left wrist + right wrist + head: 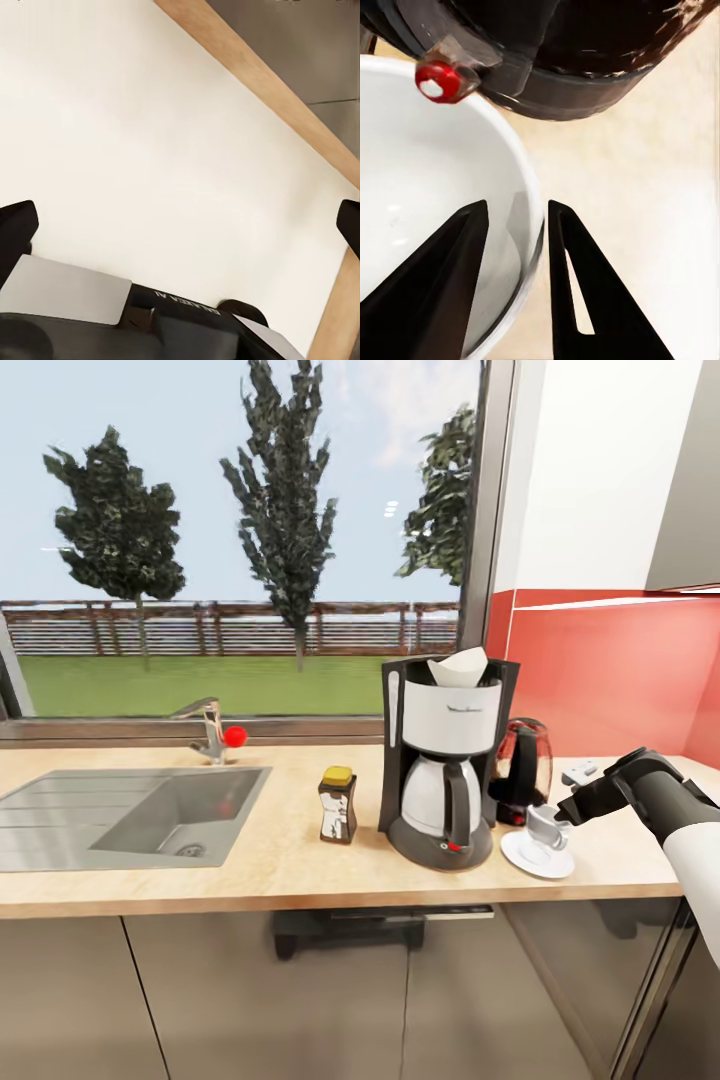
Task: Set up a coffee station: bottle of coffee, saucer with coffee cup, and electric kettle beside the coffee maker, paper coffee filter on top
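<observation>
Coffee cup, smooth white rim between right tool fingers.

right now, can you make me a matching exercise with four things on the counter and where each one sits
Things:
1. filter
2. jar
3. kettle
4. cup

Places:
A. on the saucer, its rim between the right pincer's fingers
B. behind the saucer, right of the coffee maker
C. on top of the coffee maker
D. between the sink and the coffee maker

Pairs: 1-C, 2-D, 3-B, 4-A
</observation>
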Controlling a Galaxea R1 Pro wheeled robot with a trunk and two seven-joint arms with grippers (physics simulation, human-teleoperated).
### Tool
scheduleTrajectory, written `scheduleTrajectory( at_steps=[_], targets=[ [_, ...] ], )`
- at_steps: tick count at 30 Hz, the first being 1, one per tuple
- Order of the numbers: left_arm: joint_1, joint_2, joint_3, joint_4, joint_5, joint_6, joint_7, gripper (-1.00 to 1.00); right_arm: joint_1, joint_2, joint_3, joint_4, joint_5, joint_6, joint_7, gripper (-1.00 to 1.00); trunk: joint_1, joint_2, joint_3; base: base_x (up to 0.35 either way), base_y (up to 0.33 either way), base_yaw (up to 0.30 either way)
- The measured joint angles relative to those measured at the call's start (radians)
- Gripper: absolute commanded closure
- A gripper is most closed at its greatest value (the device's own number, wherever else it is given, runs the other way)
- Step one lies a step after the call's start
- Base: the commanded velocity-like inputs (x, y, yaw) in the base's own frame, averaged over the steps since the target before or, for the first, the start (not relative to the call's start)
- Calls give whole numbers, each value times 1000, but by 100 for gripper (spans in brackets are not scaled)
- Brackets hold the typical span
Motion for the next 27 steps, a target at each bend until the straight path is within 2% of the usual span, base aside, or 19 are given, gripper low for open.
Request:
scheduleTrajectory(
  at_steps=[12,21,25,27],
  targets=[
    [0,0,0,0,0,0,-1,-100,0,2,-1,3,0,0,-1,100,0,0,0,18,-14,0],
    [0,0,0,0,0,0,-1,-100,0,1,-1,3,0,-1,-1,100,35,-63,-28,0,0,0],
    [0,0,0,0,0,0,-1,-100,0,1,-1,3,0,-1,-1,100,35,-63,-28,0,0,0],
    [0,0,0,0,0,0,-1,-100,0,1,-1,3,0,-2,-1,100,42,-77,-34,0,0,0]
  ],
)
